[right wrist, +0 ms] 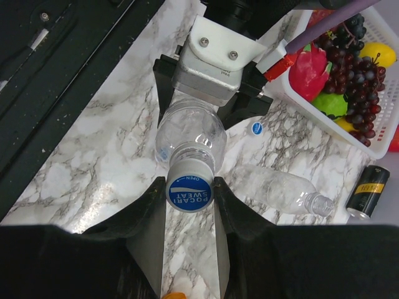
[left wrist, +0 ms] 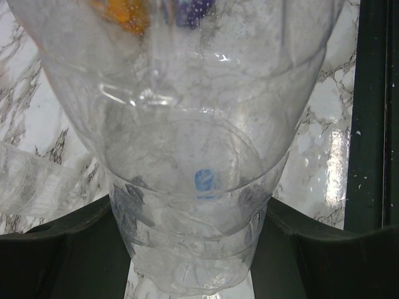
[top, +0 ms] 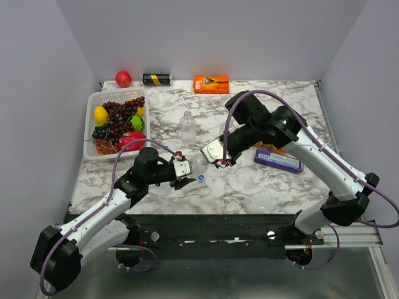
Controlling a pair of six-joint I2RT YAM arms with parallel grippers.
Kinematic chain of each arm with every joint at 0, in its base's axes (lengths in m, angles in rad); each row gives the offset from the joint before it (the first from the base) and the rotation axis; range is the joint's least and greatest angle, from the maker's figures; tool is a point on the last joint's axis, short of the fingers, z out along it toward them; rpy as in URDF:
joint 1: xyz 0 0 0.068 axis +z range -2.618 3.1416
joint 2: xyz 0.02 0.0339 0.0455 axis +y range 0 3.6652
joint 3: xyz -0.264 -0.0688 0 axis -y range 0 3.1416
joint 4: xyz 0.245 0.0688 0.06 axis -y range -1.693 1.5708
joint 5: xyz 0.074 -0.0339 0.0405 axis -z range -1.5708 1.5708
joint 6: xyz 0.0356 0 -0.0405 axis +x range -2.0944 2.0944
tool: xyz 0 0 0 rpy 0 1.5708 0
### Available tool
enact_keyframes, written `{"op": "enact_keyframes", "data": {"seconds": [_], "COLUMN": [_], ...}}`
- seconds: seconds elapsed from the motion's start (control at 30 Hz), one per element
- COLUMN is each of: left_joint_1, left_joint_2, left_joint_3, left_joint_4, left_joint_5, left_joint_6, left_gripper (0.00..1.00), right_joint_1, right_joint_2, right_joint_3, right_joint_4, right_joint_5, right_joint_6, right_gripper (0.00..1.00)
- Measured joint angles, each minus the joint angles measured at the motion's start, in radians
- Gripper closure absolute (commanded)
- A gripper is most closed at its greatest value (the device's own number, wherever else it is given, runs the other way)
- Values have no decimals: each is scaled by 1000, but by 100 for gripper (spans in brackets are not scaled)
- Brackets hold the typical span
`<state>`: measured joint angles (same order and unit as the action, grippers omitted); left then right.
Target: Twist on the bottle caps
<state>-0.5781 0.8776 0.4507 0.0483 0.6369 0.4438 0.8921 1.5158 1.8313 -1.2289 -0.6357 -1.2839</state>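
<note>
A clear bottle [top: 198, 164] is held steeply tilted, neck up, between both arms above the table's front middle. My left gripper [top: 185, 172] is shut on its base [left wrist: 190, 249], with the black fingers [left wrist: 56, 249] pressed against both sides. At the neck end, a blue-and-white cap [right wrist: 190, 192] sits between the fingers of my right gripper [right wrist: 190, 194], which is shut on it. A loose blue cap [top: 201, 177] lies on the marble under the bottle [right wrist: 256, 128]. A second bottle [top: 187, 126] lies on its side behind. A third bottle [right wrist: 280, 187] lies on its side, uncapped.
A white basket [top: 89, 134] of fruit stands at the left. Along the back wall are a red apple [top: 123, 78], a black-and-gold can [top: 157, 79] and an orange box [top: 211, 83]. A purple packet [top: 278, 160] lies under the right arm.
</note>
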Motion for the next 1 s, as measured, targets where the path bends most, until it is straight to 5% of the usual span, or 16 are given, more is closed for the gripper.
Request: {"op": "enact_keyframes", "data": {"seconds": [0.67, 1.0], "left_joint_1": [0, -10], "left_joint_2": [-1, -6], "left_joint_3": [-21, -79], "left_joint_4": [36, 166], "left_joint_5": [-69, -187], "left_joint_6": [-15, -136], "left_gripper": [100, 100], "right_joint_1": [3, -39], "right_joint_2": [72, 130], "right_joint_3": [51, 96], "right_joint_4": [-27, 35], "right_joint_5": [17, 19], "right_joint_6": [15, 219], "right_gripper": [73, 74]}}
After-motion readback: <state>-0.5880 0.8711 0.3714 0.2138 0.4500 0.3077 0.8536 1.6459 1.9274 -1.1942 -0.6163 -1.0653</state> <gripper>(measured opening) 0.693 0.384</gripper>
